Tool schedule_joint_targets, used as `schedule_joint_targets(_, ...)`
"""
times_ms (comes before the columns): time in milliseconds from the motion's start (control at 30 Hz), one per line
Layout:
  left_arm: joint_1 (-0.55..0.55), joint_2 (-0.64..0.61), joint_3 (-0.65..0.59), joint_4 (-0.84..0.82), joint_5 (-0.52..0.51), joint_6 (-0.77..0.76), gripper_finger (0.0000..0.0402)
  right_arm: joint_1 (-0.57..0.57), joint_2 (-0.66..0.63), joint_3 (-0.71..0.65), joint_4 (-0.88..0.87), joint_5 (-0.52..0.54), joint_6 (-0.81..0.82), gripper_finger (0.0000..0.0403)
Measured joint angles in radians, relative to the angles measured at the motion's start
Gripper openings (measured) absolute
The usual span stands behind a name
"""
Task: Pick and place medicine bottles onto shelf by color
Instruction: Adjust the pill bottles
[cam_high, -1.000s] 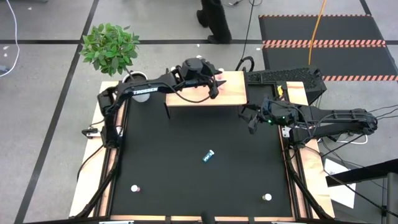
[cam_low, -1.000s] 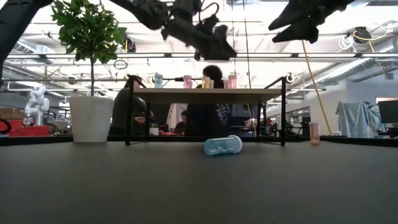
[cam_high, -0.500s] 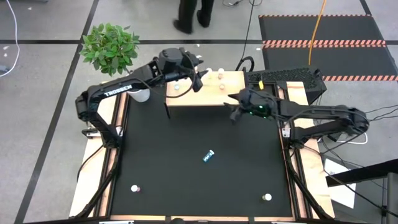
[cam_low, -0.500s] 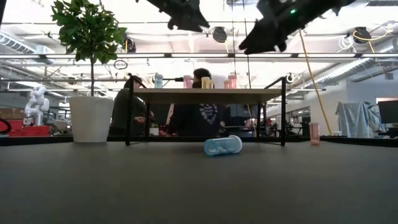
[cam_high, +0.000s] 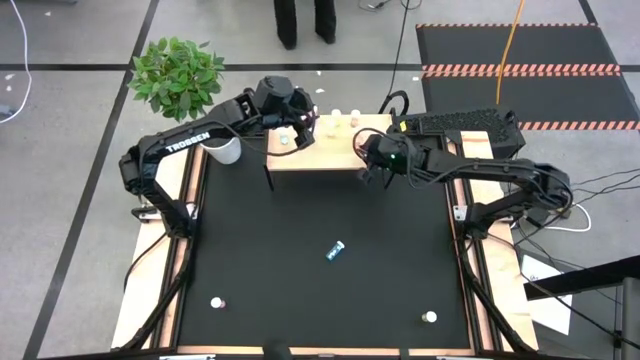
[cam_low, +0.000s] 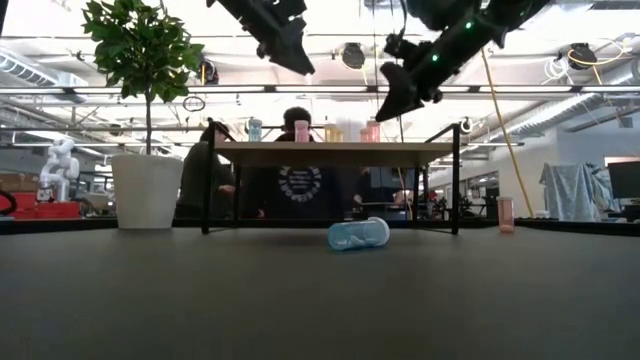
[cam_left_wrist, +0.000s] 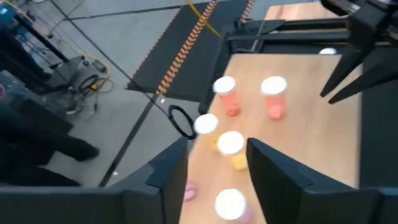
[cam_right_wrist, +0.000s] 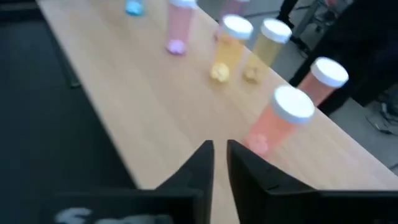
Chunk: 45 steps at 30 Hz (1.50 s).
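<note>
The wooden shelf (cam_high: 335, 152) stands at the table's far edge, and several small white-capped medicine bottles stand on its top. The right wrist view shows a teal one (cam_right_wrist: 133, 6), pink ones (cam_right_wrist: 283, 121) and yellow ones (cam_right_wrist: 229, 50). One teal bottle (cam_high: 336, 251) lies on its side on the black table (cam_low: 358, 234). My left gripper (cam_high: 305, 124) hangs open above the shelf's left part (cam_left_wrist: 216, 144), with nothing between its fingers. My right gripper (cam_high: 366, 172) hovers shut at the shelf's right near corner (cam_right_wrist: 221, 158), above the shelf top (cam_low: 392, 103).
A white pot (cam_high: 226, 150) with a green plant (cam_high: 178, 75) stands at the table's far left. Two white-capped bottles (cam_high: 216, 302) (cam_high: 429, 318) stand near the table's near edge. A pink bottle (cam_low: 505, 213) stands at the far right. People stand behind the shelf.
My left gripper has risen and drawn back from the shelf's middle toward its left end. My right gripper has swung from the table's right side toward the shelf's right near corner, sinking a little, and its fingers have come together. The teal bottle on the table has stayed put.
</note>
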Motion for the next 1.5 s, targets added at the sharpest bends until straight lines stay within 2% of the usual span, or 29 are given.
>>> schedule_joint_targets(167, 0.039, 0.0, 0.0, 0.0, 0.029, 0.013, 0.0125, -0.052, 0.044, 0.0, 0.011, -0.004, -0.011, 0.0005)
schedule_joint_targets(367, 0.067, 0.0, 0.0, 0.0, 0.036, 0.041, 0.0104, -0.089, 0.083, 0.0, 0.021, -0.056, -0.002, 0.0002)
schedule_joint_targets(933, 0.074, 0.0, 0.0, 0.0, 0.039, 0.058, 0.0102, -0.163, 0.138, 0.0, 0.131, -0.082, -0.051, 0.0)
schedule_joint_targets(1067, 0.072, 0.015, 0.0, 0.004, 0.097, 0.043, 0.0102, -0.169, 0.138, 0.0, 0.132, -0.121, -0.04, 0.0)
schedule_joint_targets(1267, 0.065, 0.077, 0.0, 0.024, 0.145, 0.028, 0.0102, -0.118, 0.062, -0.001, 0.066, -0.159, 0.036, 0.0)
schedule_joint_targets(1500, 0.057, 0.131, 0.0, 0.084, 0.163, 0.04, 0.0102, -0.093, -0.127, -0.001, 0.065, -0.138, 0.026, 0.0)
